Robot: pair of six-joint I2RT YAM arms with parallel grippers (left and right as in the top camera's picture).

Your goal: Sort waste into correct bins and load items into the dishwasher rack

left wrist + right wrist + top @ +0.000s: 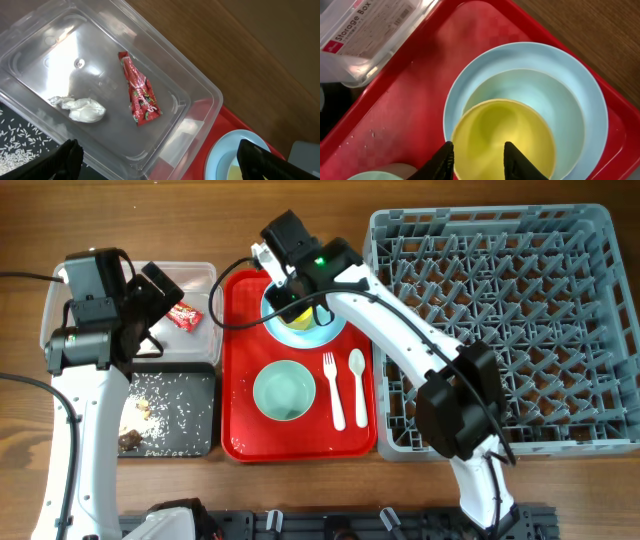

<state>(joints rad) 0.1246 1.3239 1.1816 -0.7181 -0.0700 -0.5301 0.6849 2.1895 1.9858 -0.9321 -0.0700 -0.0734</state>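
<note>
The yellow cup (pixel 502 135) stands inside a pale blue bowl (pixel 540 95) on a pale blue plate (pixel 592 90), at the back of the red tray. My right gripper (pixel 479 145) is open astride the cup's near rim, one finger outside and one inside. Over the clear tub (pixel 200 82) my left gripper (pixel 159 145) hangs wide open, holding nothing. In the tub lie a red snack wrapper (pixel 141 90) and a crumpled white tissue (pixel 80 107). Rice-like food scraps (pixel 150 405) are spread in the black tray (pixel 200 380). The grey dishwasher rack (pixel 500 330) is on the right.
On the red tray (pixel 240 360) there is also a pale green bowl (pixel 284 390), with a white fork (pixel 332 390) and spoon (pixel 358 385) beside it. The tray sits between the two bins and the rack. My right arm reaches across the rack's left edge.
</note>
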